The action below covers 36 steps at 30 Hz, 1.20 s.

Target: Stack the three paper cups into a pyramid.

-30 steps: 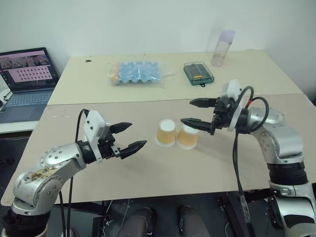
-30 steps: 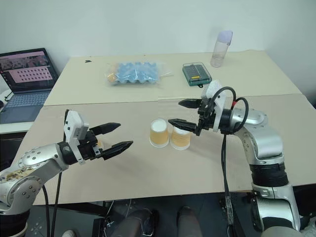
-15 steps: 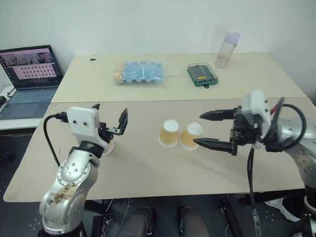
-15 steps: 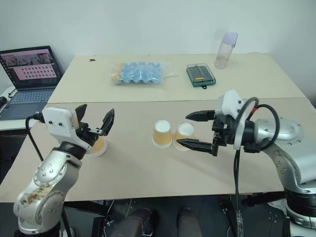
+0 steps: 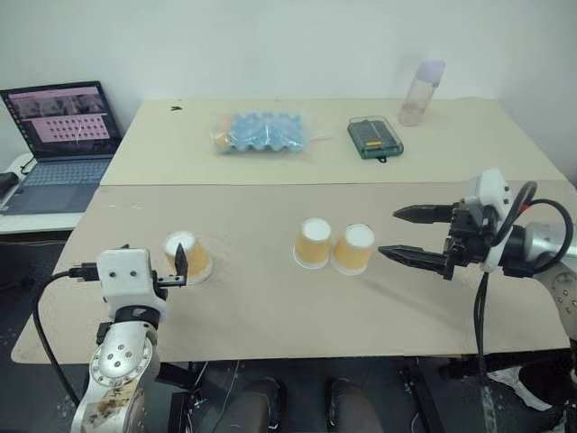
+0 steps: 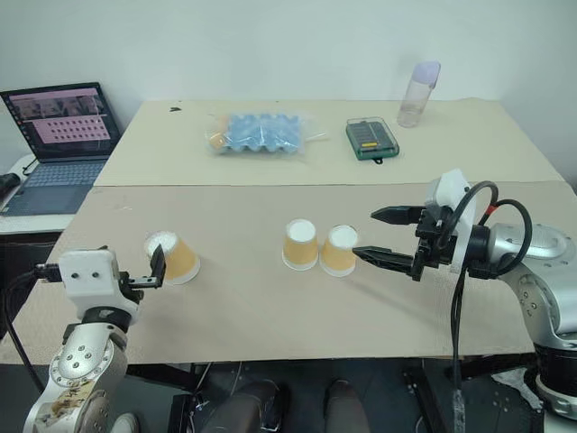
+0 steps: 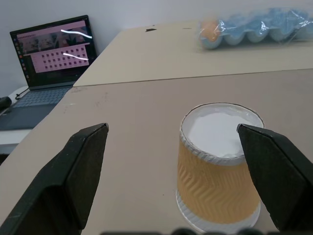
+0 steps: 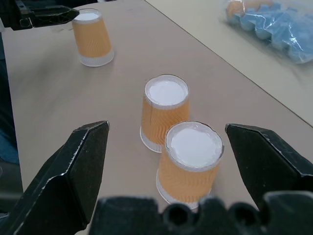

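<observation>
Two upturned yellow-orange paper cups [image 5: 334,245] touch mid-counter; a third [image 5: 187,256] stands left, before the gaping left tool [image 7: 181,171]; the right tool [image 5: 415,234] is spread wide.

laptop [image 5: 56,144] cut off at left edge

An upside-down paper cup [image 7: 218,169], white base up, stands on the bench [image 7: 142,127] between the left gripper [image 7: 186,176]'s wide-spread jaws, just short of one jaw. A blue egg tray in plastic wrap [image 7: 254,30] lies towards the far edge, an open laptop [image 7: 49,61] off a far corner.
</observation>
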{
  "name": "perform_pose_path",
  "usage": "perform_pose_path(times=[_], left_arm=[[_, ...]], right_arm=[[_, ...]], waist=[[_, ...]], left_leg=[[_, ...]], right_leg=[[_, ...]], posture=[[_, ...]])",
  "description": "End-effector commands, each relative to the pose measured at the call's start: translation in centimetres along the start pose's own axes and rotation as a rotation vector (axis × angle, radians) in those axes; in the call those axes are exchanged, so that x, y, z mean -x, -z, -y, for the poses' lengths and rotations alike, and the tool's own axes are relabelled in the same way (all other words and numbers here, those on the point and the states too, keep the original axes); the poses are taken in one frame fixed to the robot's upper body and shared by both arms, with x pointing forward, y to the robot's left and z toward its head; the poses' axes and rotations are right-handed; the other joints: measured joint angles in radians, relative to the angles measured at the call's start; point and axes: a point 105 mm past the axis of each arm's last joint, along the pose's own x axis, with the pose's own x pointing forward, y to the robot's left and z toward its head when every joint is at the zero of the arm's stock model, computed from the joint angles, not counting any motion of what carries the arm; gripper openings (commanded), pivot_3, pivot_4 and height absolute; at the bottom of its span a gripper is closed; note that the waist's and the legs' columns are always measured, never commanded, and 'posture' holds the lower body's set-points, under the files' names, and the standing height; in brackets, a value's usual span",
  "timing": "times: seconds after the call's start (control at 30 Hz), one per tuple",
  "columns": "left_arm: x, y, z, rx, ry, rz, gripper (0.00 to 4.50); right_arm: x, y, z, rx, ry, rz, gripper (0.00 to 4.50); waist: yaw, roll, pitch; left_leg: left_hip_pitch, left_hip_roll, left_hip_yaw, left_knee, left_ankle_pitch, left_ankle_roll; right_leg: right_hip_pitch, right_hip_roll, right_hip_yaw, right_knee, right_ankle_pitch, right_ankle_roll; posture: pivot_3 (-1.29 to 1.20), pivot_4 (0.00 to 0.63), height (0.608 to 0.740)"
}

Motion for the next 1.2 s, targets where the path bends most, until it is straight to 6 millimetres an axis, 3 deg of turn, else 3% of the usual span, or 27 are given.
perform_pose_path(times=[0.03, 0.2, 0.5, 0.83, 1.13, 1.2], left_arm=[[-0.2, -0.6, 0.9, 0.052, 0.066, 0.047, 4.5], [-0.2, -0.5, 2.4, 0.074, 0.168, 0.054, 4.5], [-1.5, 0.8, 1.3, 0.07, 0.142, 0.026, 4.5], [-3.1, 0.4, 1.2, 0.057, 0.165, 0.061, 4.5], [-4.1, 0.2, 1.3, 0.08, 0.178, 0.073, 4.5], [-4.3, 0.2, 1.3, 0.089, 0.177, 0.075, 3.98]], right_arm=[[0.2, -1.4, -0.2, 0.069, 0.004, 0.039, 4.42], [0.4, -1.3, 0.0, 0.069, 0.022, 0.037, 4.42], [1.2, -0.8, 0.0, 0.042, 0.059, 0.037, 4.42], [1.7, 0.6, 0.6, 0.006, 0.114, 0.019, 4.42], [1.6, 0.5, 0.6, 0.015, 0.132, 0.013, 4.42], [1.6, 0.4, 0.7, 0.016, 0.139, 0.012, 4.5]], waist=[[-0.001, 0.0, 0.0], [-0.004, 0.0, 0.0], [-0.004, 0.0, 0.0], [-0.005, 0.0, 0.0], [-0.007, 0.0, 0.0], [-0.006, 0.0, 0.0]], left_leg=[[0.0, 0.0, 0.0, 0.0, 0.0, 0.0], [-0.001, -0.001, 0.001, 0.0, -0.001, 0.001], [-0.001, 0.0, 0.001, 0.0, -0.001, 0.001], [0.0, -0.001, 0.001, 0.0, -0.001, 0.001], [0.0, -0.001, 0.001, 0.0, -0.001, 0.001], [0.0, -0.001, 0.001, 0.0, -0.001, 0.001]], right_leg=[[0.0, -0.001, 0.0, 0.0, -0.001, 0.002], [-0.001, -0.001, 0.0, 0.0, 0.0, 0.001], [0.0, -0.001, 0.0, 0.0, 0.0, 0.001], [0.0, -0.001, 0.0, 0.0, 0.0, 0.001], [-0.001, -0.001, 0.0, 0.0, 0.0, 0.001], [-0.001, -0.001, 0.0, 0.0, 0.0, 0.001]], posture=[[0.0, 0.15, 0.74], [0.0, 0.15, 0.74], [0.0, 0.15, 0.74], [0.0, 0.15, 0.74], [0.0, 0.15, 0.74], [0.0, 0.15, 0.74]])
